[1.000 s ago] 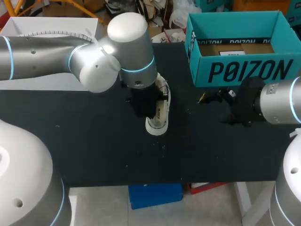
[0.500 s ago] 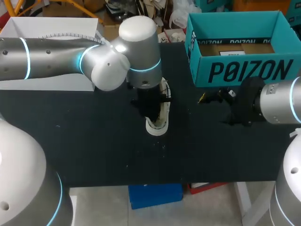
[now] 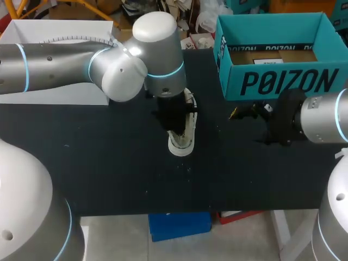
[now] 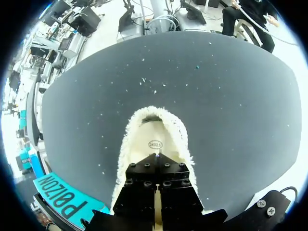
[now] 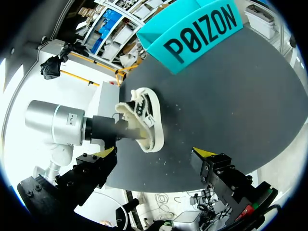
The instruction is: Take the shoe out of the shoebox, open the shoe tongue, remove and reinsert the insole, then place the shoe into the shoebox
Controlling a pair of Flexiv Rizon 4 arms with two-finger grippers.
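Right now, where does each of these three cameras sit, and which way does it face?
Head view: fixed above and behind the robot, looking down on the table; left arm over the shoe, right arm near the shoebox.
Left wrist view: on the left wrist, looking along the left tool into the shoe.
Right wrist view: on the right wrist, facing shoe and left arm; the open right tool shows.
Shared: all three show shoe and shoebox.
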